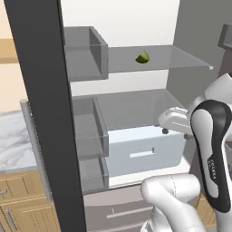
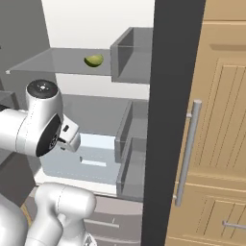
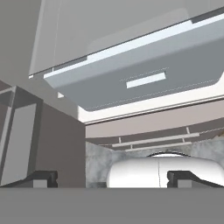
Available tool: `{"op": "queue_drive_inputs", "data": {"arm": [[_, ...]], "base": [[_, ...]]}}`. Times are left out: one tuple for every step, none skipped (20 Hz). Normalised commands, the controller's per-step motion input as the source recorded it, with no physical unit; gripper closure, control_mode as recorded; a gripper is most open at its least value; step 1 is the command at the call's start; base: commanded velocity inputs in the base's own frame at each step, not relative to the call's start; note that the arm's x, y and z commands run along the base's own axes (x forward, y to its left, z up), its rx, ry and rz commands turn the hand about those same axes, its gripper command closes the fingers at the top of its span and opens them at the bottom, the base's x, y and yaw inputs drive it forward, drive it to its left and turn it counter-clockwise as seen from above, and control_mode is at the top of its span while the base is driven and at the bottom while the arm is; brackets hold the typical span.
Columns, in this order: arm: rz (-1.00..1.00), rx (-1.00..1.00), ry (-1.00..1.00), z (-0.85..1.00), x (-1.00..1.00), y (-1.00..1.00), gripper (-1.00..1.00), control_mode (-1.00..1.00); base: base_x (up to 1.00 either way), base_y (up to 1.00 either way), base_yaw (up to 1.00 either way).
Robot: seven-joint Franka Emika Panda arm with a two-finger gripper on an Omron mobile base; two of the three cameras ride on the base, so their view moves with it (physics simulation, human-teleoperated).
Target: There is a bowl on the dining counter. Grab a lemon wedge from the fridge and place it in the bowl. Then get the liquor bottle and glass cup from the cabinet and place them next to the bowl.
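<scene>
**Lemon wedge waited on upper shelf as arm stood before open fridge**

Fridge doors stood open and the lemon wedge lay alone on the clear glass shelf near the top of the compartment, well above the pale crisper drawer. Seen from the right base camera, the same yellow-green wedge sat toward the middle of the shelf, just beside the grey door bins. The white arm was bent low in front of the drawer, and the tool was spread to its full width with nothing between its fingertips; the hand camera looked at the drawer front rather than at the fruit.

The wedge was judged light, small and soft, with a slick rind and a wet cut face, so a hard squeeze would likely crush it or shoot it out sideways. The safer hold appeared to be across its thick middle, with one finger on the rind and one on the flesh, closed gently. The glass shelf offered no rim to stop it, so a nudge from a finger could slide the wedge toward the back wall. The tool sat well below the shelf and would need to rise before any grasp.
</scene>
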Motion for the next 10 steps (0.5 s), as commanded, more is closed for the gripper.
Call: {"op": "queue_drive_inputs", "data": {"arm": [[0.00, 0.00, 0.00, 0.00, 0.00, 0.00, -1.00, 1.00], [0.00, 0.00, 0.00, 0.00, 0.00, 0.00, -1.00, 1.00], [0.00, 0.00, 0.00, 0.00, 0.00, 0.00, -1.00, 1.00], [0.00, 0.00, 0.00, 0.00, 0.00, 0.00, -1.00, 1.00], [0.00, 0.00, 0.00, 0.00, 0.00, 0.00, -1.00, 1.00], [0.00, 0.00, 0.00, 0.00, 0.00, 0.00, -1.00, 1.00], [0.00, 0.00, 0.00, 0.00, 0.00, 0.00, -1.00, 1.00], [0.00, 0.00, 0.00, 0.00, 0.00, 0.00, -1.00, 1.00], [0.00, 0.00, 0.00, 0.00, 0.00, 0.00, -1.00, 1.00], [0.00, 0.00, 0.00, 0.00, 0.00, 0.00, -1.00, 1.00]], "base": [[0.64, 0.24, -0.11], [0.64, 0.28, -0.14], [0.67, 0.32, -0.15], [0.70, 0.32, -0.16], [0.70, 0.33, -0.16], [0.68, 0.31, -0.16], [0.66, 0.29, -0.16], [0.65, 0.29, -0.15], [0.68, 0.30, -0.17], [0.69, 0.33, -0.18]]}}
